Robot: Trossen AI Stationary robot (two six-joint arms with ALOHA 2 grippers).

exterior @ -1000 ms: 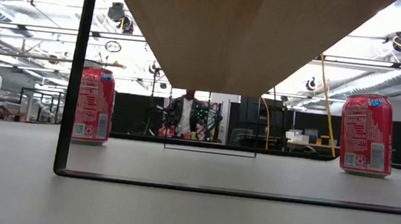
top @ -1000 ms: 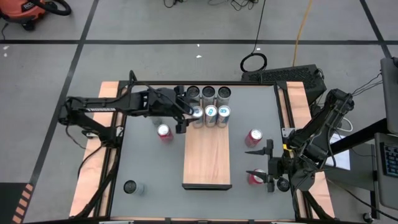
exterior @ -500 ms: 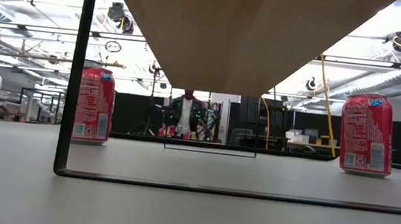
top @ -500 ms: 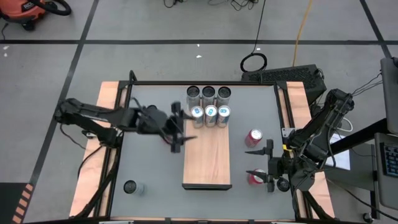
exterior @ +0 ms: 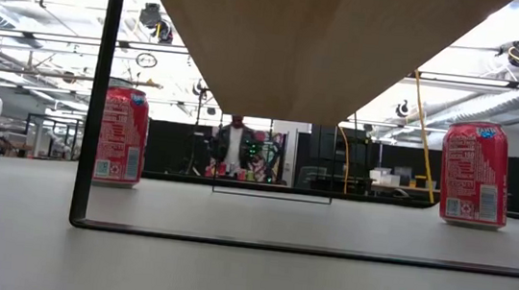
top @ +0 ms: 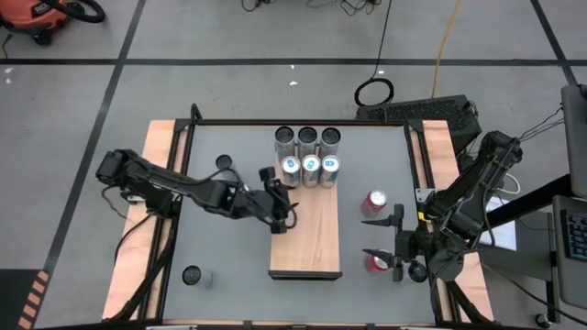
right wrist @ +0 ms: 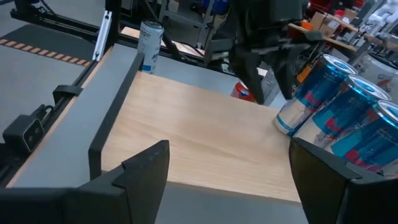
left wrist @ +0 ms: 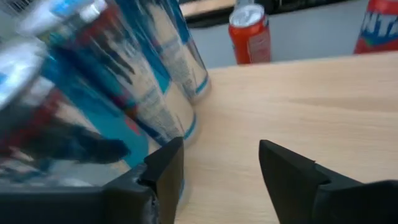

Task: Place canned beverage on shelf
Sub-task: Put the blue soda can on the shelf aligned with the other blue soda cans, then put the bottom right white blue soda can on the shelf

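Observation:
The shelf [top: 310, 240] is a light wood-grain board on a black frame in the middle of the table; the low view shows its underside [exterior: 309, 44]. Several silver-and-blue cans [top: 308, 163] stand in two rows at its far end. My left gripper [top: 282, 218] is open and empty just above the board's left part, with those cans [left wrist: 143, 93] close beside one finger. My right gripper [top: 385, 240] is open at the table's right side, between two red cans [top: 374, 203] [top: 377, 263] that stand on the tabletop.
A silver can [top: 195, 275] stands on the table at the near left and also shows in the right wrist view [right wrist: 149, 45]. Another red can [exterior: 122, 136] stands left of the shelf, under my left arm. The near half of the board [right wrist: 199, 130] is bare.
My left gripper has drawn back from the row of cans at the shelf's far end. It has swung toward the table's near edge, and now sits over the board's left part. The cans have stayed where they were.

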